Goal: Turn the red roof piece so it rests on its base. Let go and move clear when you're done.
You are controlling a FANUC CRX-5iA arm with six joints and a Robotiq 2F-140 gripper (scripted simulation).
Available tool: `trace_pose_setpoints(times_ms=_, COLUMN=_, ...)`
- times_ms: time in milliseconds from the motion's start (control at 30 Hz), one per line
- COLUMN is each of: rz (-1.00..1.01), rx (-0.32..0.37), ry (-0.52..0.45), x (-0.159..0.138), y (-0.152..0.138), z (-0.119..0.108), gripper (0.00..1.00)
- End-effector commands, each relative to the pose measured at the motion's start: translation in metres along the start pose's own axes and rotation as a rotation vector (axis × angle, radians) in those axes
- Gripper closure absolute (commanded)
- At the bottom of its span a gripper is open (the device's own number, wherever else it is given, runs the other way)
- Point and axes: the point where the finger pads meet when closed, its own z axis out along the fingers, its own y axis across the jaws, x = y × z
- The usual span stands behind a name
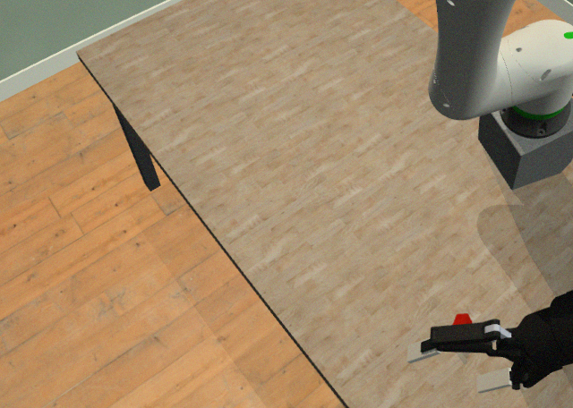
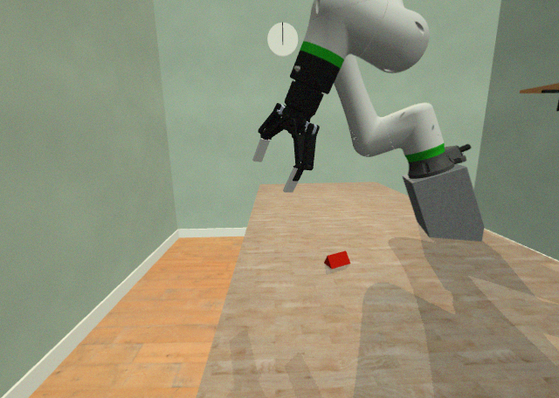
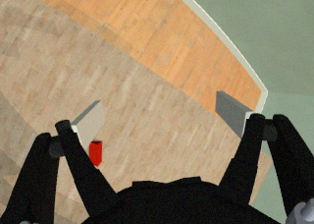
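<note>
The red roof piece (image 2: 337, 259) is a small red wedge lying on the wooden table, well in from the table's left edge in the exterior view. In the top view only its top (image 1: 461, 319) shows, behind a black finger. In the wrist view it (image 3: 96, 152) shows just below the left fingertip pad. My gripper (image 2: 276, 167) hangs high above the table, well above the piece, fingers wide open and empty. It also shows in the top view (image 1: 456, 367) and in the wrist view (image 3: 160, 116).
The robot's grey base block (image 2: 445, 204) stands on the table's right side. The table's long edge (image 1: 259, 288) drops to the wooden floor. A dark table leg (image 1: 138, 151) shows at the far corner.
</note>
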Motion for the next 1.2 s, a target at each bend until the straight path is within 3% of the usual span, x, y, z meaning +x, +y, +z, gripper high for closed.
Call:
trace_pose_setpoints(times_ms=0, rz=0.198, rx=0.146, ry=-0.056, x=-0.055, y=-0.042, z=0.020, gripper=0.00)
trace_pose_setpoints(times_ms=33, rz=0.198, rx=0.146, ry=-0.056, x=-0.057, y=-0.043, z=0.021, gripper=0.00)
trace_pose_setpoints(times_ms=67, rz=0.283, rx=0.198, ry=-0.098, x=-0.074, y=-0.057, z=0.024, gripper=0.00)
trace_pose_setpoints(times_ms=100, rz=0.283, rx=0.198, ry=-0.098, x=-0.079, y=-0.061, z=0.026, gripper=0.00)
trace_pose_setpoints(times_ms=233, rz=0.481, rx=0.302, ry=-0.203, x=-0.125, y=-0.097, z=0.031, gripper=0.00)
trace_pose_setpoints(times_ms=367, rz=0.603, rx=0.357, ry=-0.272, x=-0.155, y=-0.121, z=0.033, gripper=0.00)
trace_pose_setpoints(times_ms=667, rz=0.647, rx=0.375, ry=-0.298, x=-0.165, y=-0.129, z=0.032, gripper=0.00)
trace_pose_setpoints(times_ms=700, rz=0.647, rx=0.375, ry=-0.298, x=-0.165, y=-0.129, z=0.032, gripper=1.00)
trace_pose_setpoints(times_ms=1167, rz=0.647, rx=0.375, ry=-0.298, x=-0.165, y=-0.129, z=0.032, gripper=1.00)
